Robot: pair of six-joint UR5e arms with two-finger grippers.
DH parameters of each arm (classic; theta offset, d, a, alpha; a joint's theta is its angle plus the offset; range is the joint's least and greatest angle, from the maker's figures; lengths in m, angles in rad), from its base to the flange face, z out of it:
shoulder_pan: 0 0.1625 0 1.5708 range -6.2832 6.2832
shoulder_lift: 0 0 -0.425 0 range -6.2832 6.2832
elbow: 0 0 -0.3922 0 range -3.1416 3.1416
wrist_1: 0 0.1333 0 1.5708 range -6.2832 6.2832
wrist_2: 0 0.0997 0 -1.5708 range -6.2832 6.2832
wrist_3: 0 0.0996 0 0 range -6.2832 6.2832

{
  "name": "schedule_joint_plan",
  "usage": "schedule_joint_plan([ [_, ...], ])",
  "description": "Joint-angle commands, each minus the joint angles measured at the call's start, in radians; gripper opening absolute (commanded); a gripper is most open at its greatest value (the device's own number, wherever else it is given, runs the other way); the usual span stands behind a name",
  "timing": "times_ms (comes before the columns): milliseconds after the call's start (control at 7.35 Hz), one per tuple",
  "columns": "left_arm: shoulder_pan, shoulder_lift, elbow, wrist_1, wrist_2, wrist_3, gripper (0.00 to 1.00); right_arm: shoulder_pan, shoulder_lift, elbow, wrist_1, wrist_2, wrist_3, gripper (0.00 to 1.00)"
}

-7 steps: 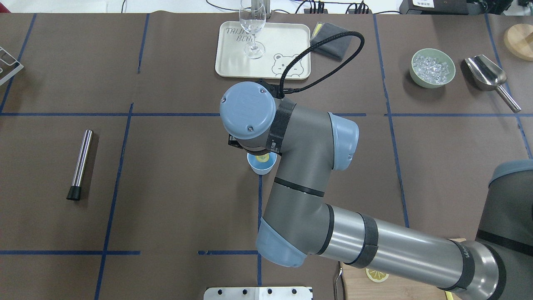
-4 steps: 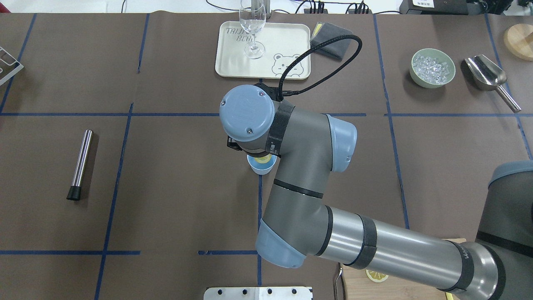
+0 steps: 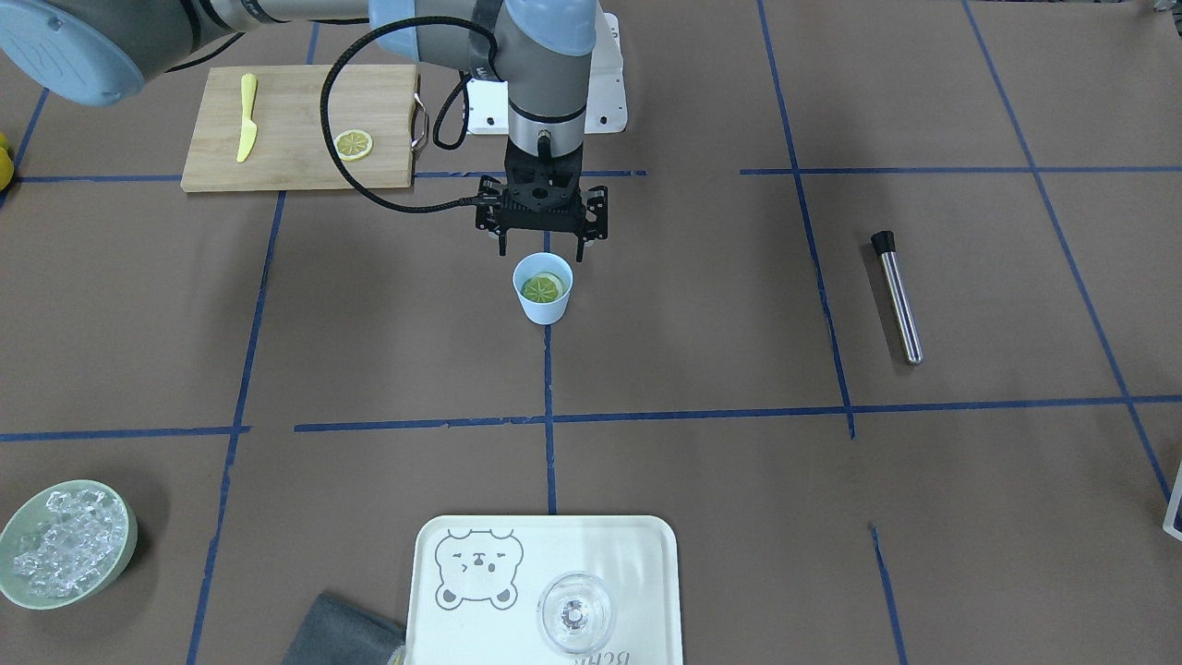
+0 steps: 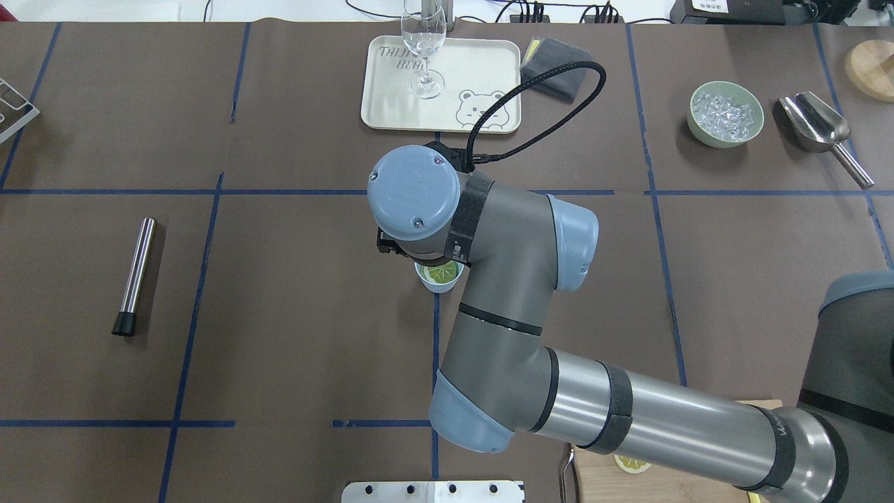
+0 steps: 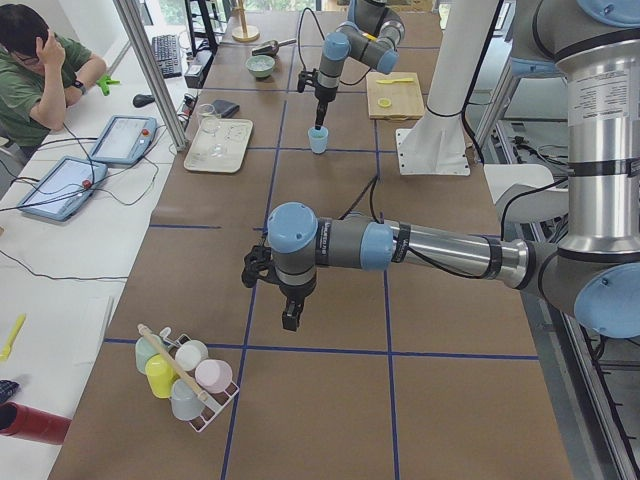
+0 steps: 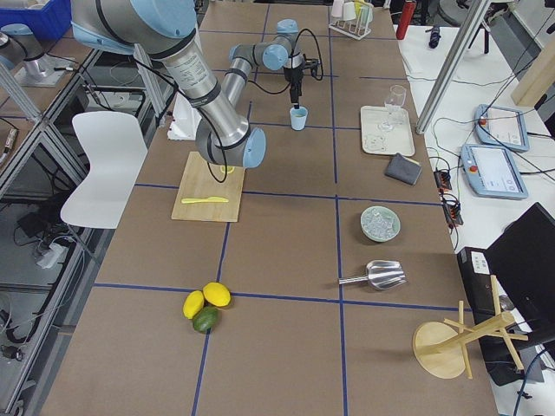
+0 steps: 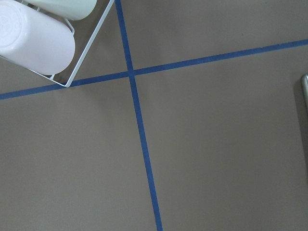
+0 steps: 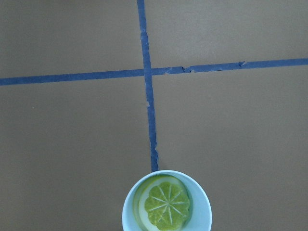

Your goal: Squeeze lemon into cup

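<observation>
The light-blue cup [image 3: 543,305] stands on the centre blue tape line. A lemon slice [image 3: 541,289] lies flat inside it, spoked face up. The right wrist view shows the cup [image 8: 128,208] and the lemon slice [image 8: 167,205] at the bottom edge. From overhead, the cup [image 4: 440,284] and slice [image 4: 441,272] peek out from under the right wrist. My right gripper [image 3: 542,251] hangs just above the cup's rim, open, its fingers spread with nothing between them. My left gripper [image 5: 290,318] hangs over bare table far away, and I cannot tell whether it is open or shut.
A cutting board [image 3: 295,157] holds a second lemon slice [image 3: 354,144] and a yellow knife [image 3: 246,118]. A metal rod [image 3: 898,296], a tray [image 3: 628,563] with a glass [image 3: 574,612], an ice bowl [image 3: 11,565] and a cup rack [image 5: 185,375] stand around.
The right wrist has shifted slightly toward the robot. The lemon, before only a yellow edge at the cup's rim under the gripper, now lies flat in the cup.
</observation>
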Motion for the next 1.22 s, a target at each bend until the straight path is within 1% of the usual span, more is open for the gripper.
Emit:
schedule_joint_plan([
  [0, 0.001, -0.003, 0.000, 0.000, 0.000, -0.003, 1.00, 0.013, -0.008, 0.029, -0.004, 0.003, -0.052, 1.00],
  [136, 0.000, -0.003, -0.016, 0.000, 0.000, -0.003, 1.00, 0.070, -0.033, 0.035, -0.007, 0.044, -0.134, 1.00],
  [272, 0.001, -0.021, -0.003, 0.000, 0.005, -0.002, 1.00, 0.148, -0.066, 0.035, -0.006, 0.115, -0.218, 1.00],
  [408, 0.004, -0.052, 0.002, 0.000, 0.038, -0.003, 1.00, 0.223, -0.118, 0.057, -0.004, 0.167, -0.351, 1.00],
  [544, 0.007, -0.064, -0.015, -0.002, 0.101, -0.005, 1.00, 0.300, -0.167, 0.096, -0.003, 0.210, -0.447, 1.00],
  [680, 0.006, -0.090, -0.032, 0.000, 0.115, -0.005, 1.00, 0.391, -0.209, 0.112, -0.006, 0.296, -0.542, 1.00],
  [816, 0.006, -0.134, -0.015, -0.012, 0.146, 0.000, 1.00, 0.515, -0.272, 0.111, -0.003, 0.398, -0.772, 1.00],
  [952, 0.003, -0.150, -0.015, -0.073, 0.156, -0.006, 1.00, 0.637, -0.327, 0.105, -0.007, 0.495, -0.939, 1.00],
  [1088, 0.003, -0.174, -0.003, -0.219, 0.152, -0.008, 1.00, 0.703, -0.397, 0.112, -0.004, 0.523, -1.051, 1.00],
])
